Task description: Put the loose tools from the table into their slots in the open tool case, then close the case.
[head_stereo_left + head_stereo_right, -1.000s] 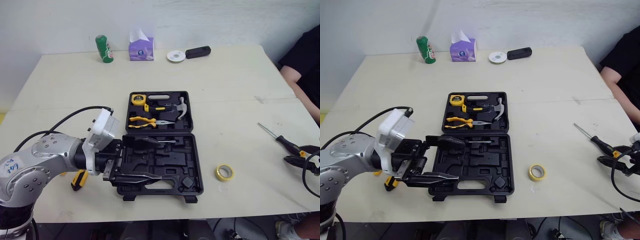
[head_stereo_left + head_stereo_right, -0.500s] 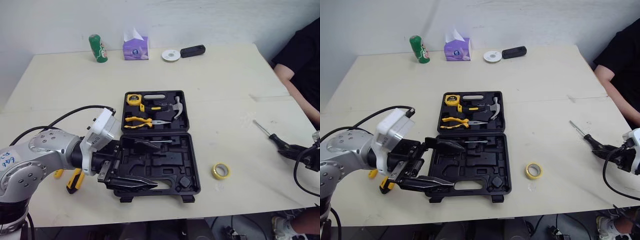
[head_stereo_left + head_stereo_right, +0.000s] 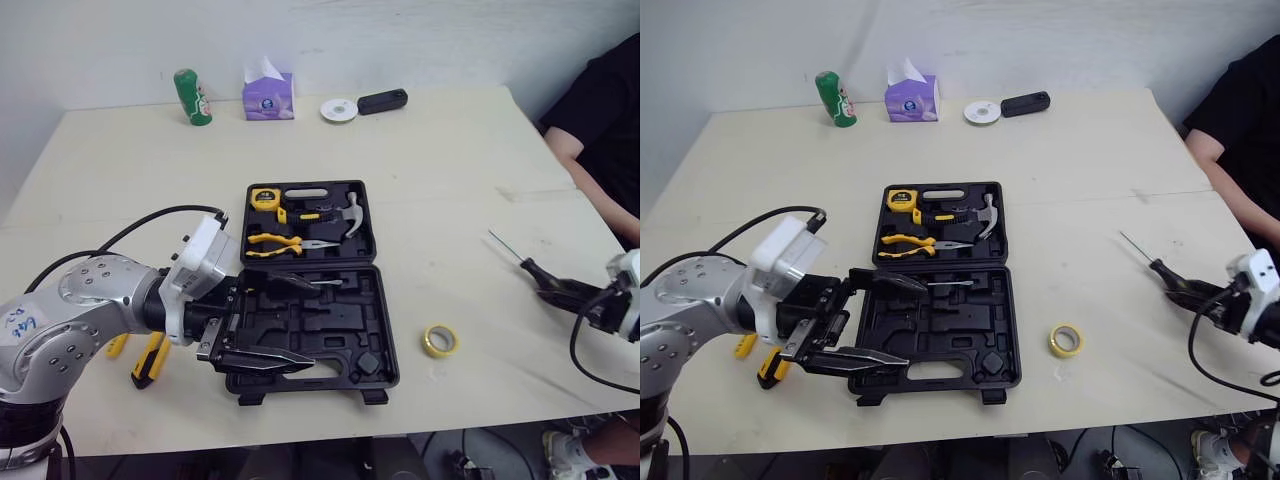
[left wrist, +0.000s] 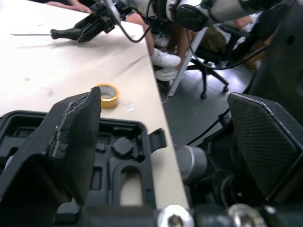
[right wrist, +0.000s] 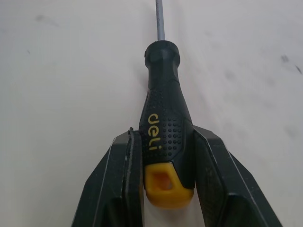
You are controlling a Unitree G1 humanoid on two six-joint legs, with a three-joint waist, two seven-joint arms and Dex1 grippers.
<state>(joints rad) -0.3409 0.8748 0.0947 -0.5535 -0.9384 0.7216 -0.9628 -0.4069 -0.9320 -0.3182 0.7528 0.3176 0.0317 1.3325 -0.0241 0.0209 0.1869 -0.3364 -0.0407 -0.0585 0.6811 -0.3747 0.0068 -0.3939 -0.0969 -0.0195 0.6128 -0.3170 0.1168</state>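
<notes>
Progress partial | right gripper clamping screwdriver | left gripper gaping wide over open tool case | tape roll lying loose beyond it

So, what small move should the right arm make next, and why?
Probably carry the screwdriver a little way toward the tool case. The right gripper is shut on its handle, so the grasp looks done, but it is far to the right of the case, whose near half has empty slots. The left gripper hangs open over that half.
</notes>
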